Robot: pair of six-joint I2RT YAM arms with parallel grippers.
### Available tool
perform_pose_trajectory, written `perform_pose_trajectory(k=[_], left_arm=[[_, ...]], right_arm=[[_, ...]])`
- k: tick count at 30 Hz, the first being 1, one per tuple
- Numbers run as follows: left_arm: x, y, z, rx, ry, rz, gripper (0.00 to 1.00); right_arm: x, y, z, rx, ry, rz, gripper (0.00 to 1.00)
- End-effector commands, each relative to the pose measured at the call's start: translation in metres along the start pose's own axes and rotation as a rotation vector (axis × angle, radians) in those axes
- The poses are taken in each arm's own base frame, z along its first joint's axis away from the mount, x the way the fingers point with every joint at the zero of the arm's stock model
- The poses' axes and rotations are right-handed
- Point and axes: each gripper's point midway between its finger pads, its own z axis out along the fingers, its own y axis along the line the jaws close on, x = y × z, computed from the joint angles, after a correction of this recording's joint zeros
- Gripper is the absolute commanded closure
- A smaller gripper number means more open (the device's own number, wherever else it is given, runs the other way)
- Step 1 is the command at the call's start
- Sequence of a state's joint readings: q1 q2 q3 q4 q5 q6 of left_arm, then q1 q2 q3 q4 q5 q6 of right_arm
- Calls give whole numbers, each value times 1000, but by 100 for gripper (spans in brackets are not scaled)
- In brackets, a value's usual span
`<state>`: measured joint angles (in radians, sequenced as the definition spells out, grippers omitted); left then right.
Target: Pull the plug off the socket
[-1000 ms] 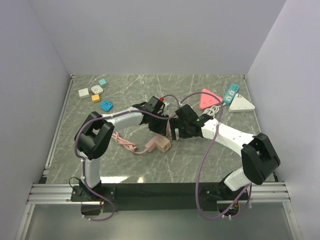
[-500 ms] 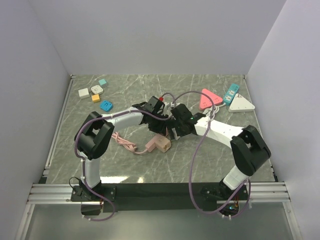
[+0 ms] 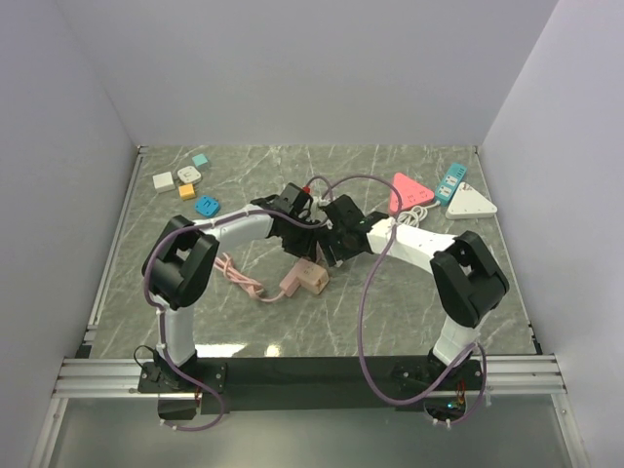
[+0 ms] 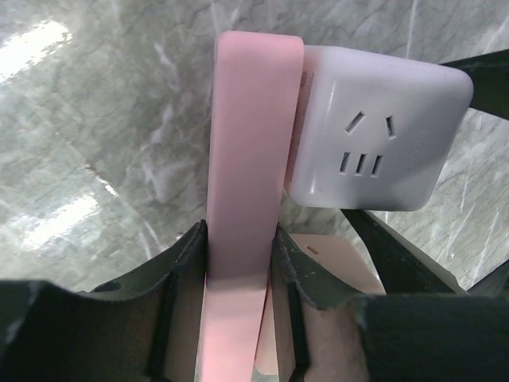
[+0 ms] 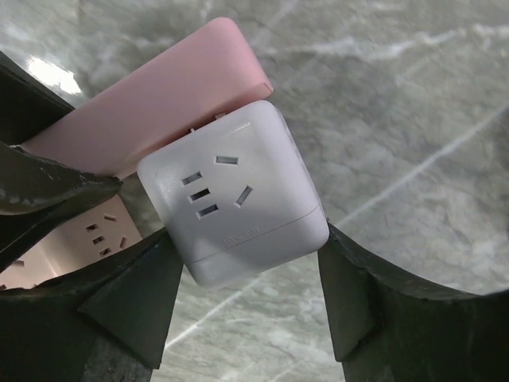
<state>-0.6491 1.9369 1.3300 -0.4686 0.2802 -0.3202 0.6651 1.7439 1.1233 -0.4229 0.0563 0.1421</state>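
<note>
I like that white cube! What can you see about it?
The white cube is a smooth plastic block with rounded corners. One face shows five slots: two slanted and three straight. One side is pressed flat against the pink bar. The right gripper holds its two dark fingers open around it.

Item one, left arm [image 3: 239,226]: elbow raised near its base; forearm reaching forward and inward; left gripper [image 4: 238,243] with fingers [image 4: 187,263] pressed against both faces of a pink slab [image 4: 250,119]. Item two, right arm [image 3: 414,244]: elbow folded high; forearm angled inward to the left; right gripper [image 5: 248,239] with fingers [image 5: 350,294] open around a white cube [image 5: 238,199]; both wrists close together, almost nose to nose.
</note>
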Motion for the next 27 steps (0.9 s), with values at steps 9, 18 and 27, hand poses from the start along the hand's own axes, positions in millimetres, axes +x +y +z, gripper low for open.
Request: perform_pose_trajectory(k=[9, 18, 27], left_arm=[[53, -13, 13, 88, 195, 101, 100], [18, 7, 6, -60, 78, -95, 100], [-20, 23, -4, -97, -50, -305, 100]], right_arm=[[-31, 35, 15, -155, -95, 58, 12], [-40, 47, -61, -287, -258, 360, 3], [-25, 56, -81, -336, -180, 710, 2]])
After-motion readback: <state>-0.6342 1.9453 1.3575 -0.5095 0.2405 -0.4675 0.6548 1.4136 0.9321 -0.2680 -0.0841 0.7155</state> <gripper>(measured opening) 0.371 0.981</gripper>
